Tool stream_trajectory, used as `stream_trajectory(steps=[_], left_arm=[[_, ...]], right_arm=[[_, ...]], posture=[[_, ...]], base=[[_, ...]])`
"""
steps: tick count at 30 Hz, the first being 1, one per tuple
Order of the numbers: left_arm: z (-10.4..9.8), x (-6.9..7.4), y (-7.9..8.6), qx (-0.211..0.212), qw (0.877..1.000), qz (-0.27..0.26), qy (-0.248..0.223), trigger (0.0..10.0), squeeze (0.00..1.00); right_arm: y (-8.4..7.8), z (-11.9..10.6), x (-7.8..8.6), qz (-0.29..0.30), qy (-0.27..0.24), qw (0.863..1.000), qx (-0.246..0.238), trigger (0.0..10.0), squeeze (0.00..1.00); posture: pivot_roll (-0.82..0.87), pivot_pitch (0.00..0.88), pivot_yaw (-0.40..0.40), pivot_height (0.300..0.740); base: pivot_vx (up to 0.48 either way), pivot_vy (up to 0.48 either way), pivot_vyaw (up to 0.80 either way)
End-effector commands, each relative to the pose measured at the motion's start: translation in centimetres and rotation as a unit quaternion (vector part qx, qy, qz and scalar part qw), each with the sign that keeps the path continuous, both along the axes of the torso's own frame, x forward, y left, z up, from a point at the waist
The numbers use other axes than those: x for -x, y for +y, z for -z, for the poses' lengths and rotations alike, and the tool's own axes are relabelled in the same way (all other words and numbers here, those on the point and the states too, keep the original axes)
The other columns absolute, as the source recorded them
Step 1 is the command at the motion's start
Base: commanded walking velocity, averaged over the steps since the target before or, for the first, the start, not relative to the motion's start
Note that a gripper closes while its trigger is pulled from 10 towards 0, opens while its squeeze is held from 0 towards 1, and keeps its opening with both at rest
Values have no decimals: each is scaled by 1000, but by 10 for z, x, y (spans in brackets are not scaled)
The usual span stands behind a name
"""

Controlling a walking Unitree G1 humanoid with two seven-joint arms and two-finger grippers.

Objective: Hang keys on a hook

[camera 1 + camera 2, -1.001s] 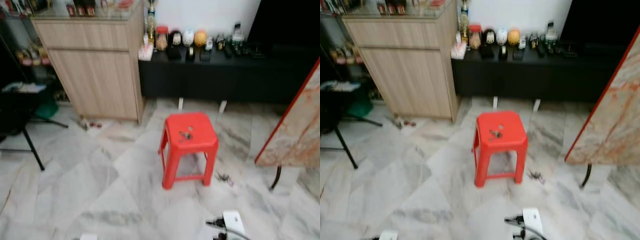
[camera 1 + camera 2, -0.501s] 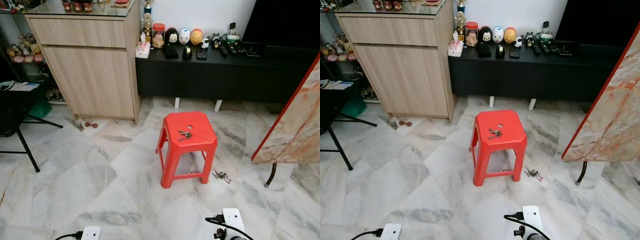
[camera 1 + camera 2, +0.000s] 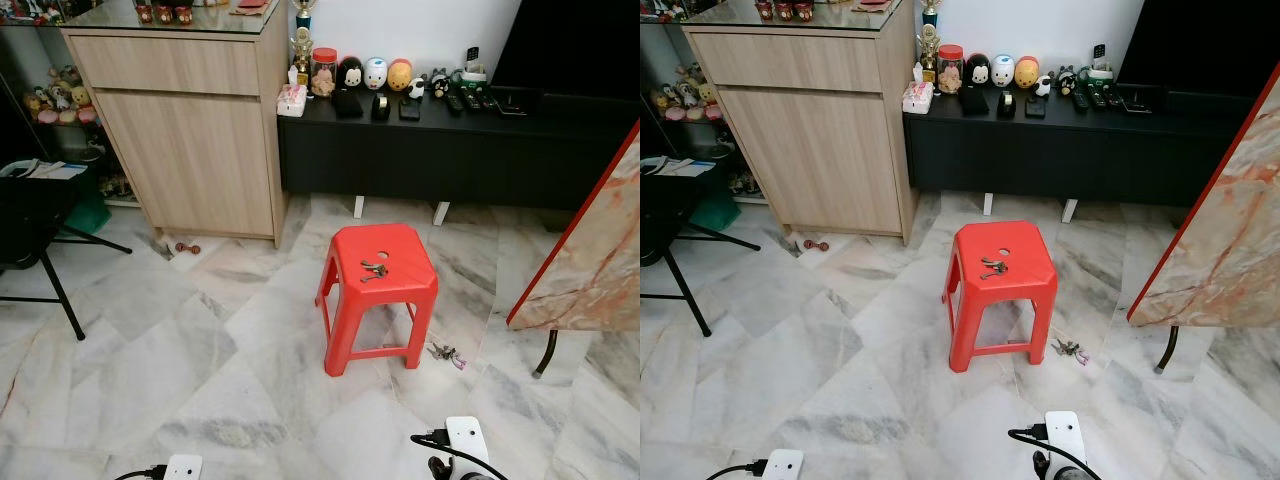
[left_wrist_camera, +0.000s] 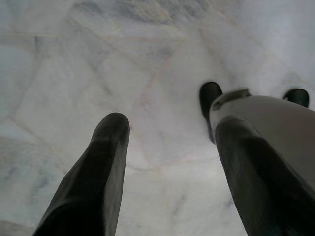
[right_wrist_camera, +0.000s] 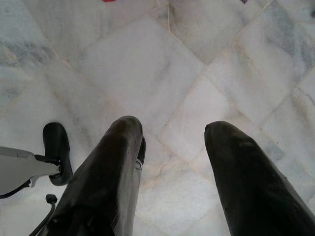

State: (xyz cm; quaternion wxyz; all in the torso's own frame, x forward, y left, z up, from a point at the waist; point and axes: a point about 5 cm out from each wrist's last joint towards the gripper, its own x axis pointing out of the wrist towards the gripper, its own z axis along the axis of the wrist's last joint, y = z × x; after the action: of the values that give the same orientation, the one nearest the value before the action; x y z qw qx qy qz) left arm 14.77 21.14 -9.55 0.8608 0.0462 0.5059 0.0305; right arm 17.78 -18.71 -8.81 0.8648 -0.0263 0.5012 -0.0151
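One small dull-metal keys (image 3: 373, 269) bunch flat on red stool (image 3: 400, 285); left pincer (image 4: 170, 147), right pincer (image 5: 172, 147) spread, empty.

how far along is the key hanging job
Nothing looks hung: a bunch of keys lies on the red stool, another on the floor beside it. Left gripper and right gripper hang open over bare floor, holding nothing. No hook can be made out.
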Motion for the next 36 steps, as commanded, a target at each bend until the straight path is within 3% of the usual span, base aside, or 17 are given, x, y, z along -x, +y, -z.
stream_trajectory(steps=[1, 36], left_arm=[[3, 7, -1, -4, 1000, 4, 16, 10000, 0], [5, 15, 3, -3, 1000, 6, 23, 10000, 0]], right_arm=[[-3, -1, -2, 2, -3, 1000, 4, 10000, 0], [-2, 0, 0, -1, 0, 1000, -1, 10000, 0]], posture=[[-16, 0, -39, 740], [-13, 0, -47, 740]], base=[[247, 0, 0], [325, 0, 0]])
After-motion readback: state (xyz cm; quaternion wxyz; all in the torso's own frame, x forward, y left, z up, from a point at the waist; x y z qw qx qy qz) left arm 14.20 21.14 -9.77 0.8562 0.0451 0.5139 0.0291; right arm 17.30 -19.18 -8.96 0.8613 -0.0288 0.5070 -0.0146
